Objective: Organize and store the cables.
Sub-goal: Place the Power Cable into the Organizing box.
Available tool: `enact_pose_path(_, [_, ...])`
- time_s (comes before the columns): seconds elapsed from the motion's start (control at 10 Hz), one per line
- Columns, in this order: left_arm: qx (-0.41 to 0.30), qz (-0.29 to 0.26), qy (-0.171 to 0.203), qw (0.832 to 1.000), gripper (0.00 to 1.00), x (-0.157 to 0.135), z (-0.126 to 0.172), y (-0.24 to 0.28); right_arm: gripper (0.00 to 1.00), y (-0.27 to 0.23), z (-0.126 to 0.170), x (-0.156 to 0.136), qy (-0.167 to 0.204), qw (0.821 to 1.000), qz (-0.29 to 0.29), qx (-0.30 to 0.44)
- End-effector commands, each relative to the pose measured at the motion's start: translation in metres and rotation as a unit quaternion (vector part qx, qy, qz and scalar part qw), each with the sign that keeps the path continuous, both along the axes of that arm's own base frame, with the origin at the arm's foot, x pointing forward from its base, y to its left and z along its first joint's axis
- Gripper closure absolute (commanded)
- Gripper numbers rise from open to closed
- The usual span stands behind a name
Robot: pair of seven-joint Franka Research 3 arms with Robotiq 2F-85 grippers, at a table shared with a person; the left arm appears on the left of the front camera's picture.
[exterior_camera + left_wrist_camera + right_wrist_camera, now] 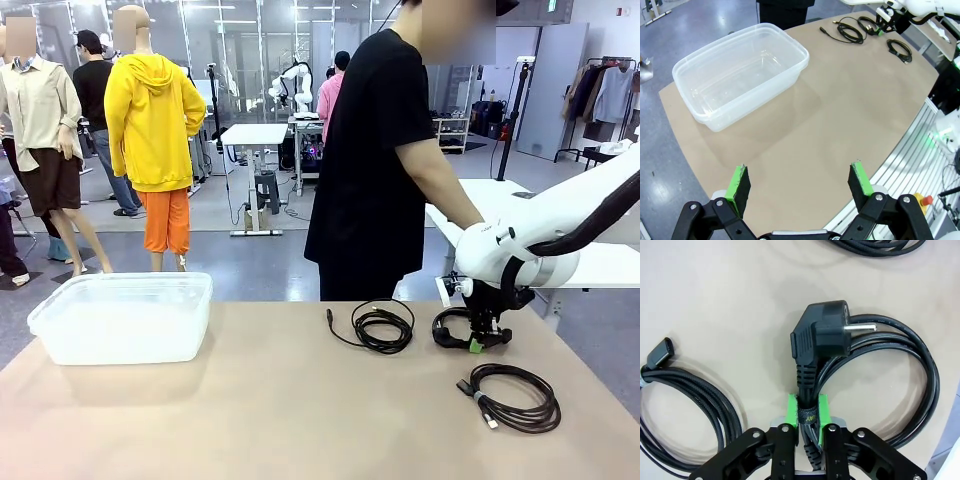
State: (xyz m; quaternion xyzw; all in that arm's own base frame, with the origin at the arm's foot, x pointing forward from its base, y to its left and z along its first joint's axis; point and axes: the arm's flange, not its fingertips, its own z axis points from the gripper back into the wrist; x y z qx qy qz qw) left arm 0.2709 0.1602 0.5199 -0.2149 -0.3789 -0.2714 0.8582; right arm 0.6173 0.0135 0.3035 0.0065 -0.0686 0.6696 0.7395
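Your right gripper (pixel 808 410) jaws are clamped on the coiled power cord (pixel 890 337) at its bound neck, far right on the counter (pixel 300 400), probably a sound hold for stiff, springy loops, while your left gripper (pixel 800 182) jaws stand wide, empty.

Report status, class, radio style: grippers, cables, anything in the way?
Right gripper shut on plug cable, coil lying on table. Left gripper open above table, near clear bin. Centre coil lies flat between cable and bin; near coil apart.
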Motion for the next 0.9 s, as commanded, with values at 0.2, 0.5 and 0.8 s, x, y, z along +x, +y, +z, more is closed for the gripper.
enact_pose_path(0.2, [-0.002,-0.009,-0.005,1.000,0.00,0.000,0.000,0.000,1.00,0.025,0.079,-0.022,0.001,0.999,-0.043,-0.033])
enact_pose_path(0.5, [-0.002,-0.009,-0.005,1.000,0.00,0.000,0.000,0.000,1.00,0.059,0.158,-0.068,-0.006,0.993,-0.110,-0.040])
enact_pose_path(0.8, [-0.002,-0.009,-0.005,1.000,0.00,0.000,0.000,0.000,1.00,0.131,0.199,-0.117,-0.043,0.988,-0.145,-0.002])
